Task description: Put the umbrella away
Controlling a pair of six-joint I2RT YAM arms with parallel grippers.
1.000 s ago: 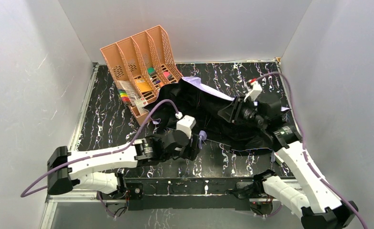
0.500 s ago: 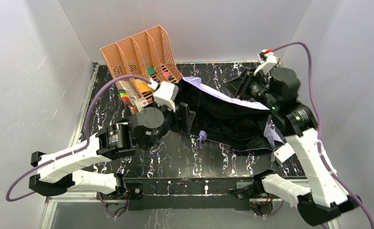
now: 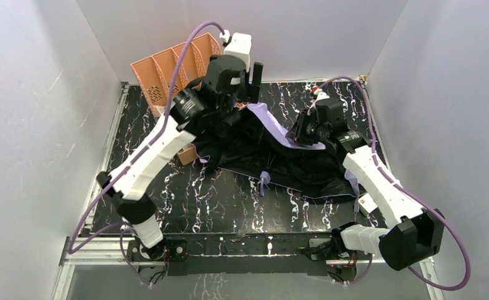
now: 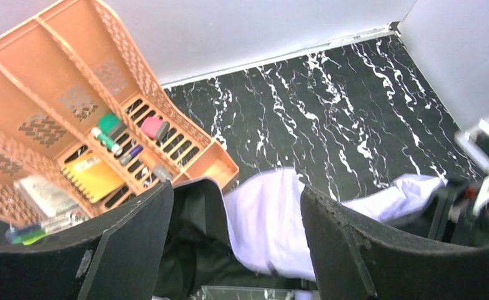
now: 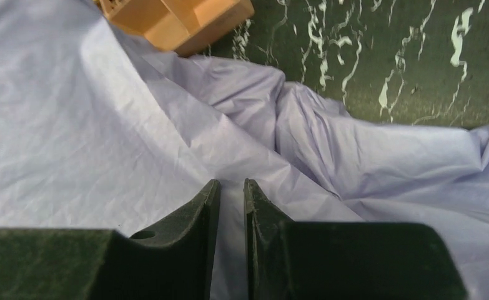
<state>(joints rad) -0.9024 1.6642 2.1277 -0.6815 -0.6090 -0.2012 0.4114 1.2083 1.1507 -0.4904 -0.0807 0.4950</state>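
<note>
The umbrella (image 3: 291, 165) lies half open across the table's middle, black inner side up, with a pale lavender edge (image 3: 273, 125) along its back. Its small handle (image 3: 264, 182) points toward the front. My left gripper (image 3: 249, 78) is raised above the back of the table next to the organiser. In the left wrist view it (image 4: 235, 189) is open wide above the lavender fabric (image 4: 266, 219), holding nothing. My right gripper (image 3: 299, 132) is down on the lavender edge. In the right wrist view it (image 5: 230, 182) rests on the fabric (image 5: 104, 112), fingers a narrow gap apart.
A peach file organiser (image 3: 167, 69) stands at the back left with pens and markers (image 4: 113, 134) in its slots; its corner (image 5: 179, 19) touches the fabric. A white tag (image 3: 370, 203) lies at the right. Grey walls close in the back and both sides.
My left arm swung from the table's front up to the back beside the organiser, jaws widening. My right gripper rose toward the back, then came down onto the lavender fabric, jaws narrowing.
</note>
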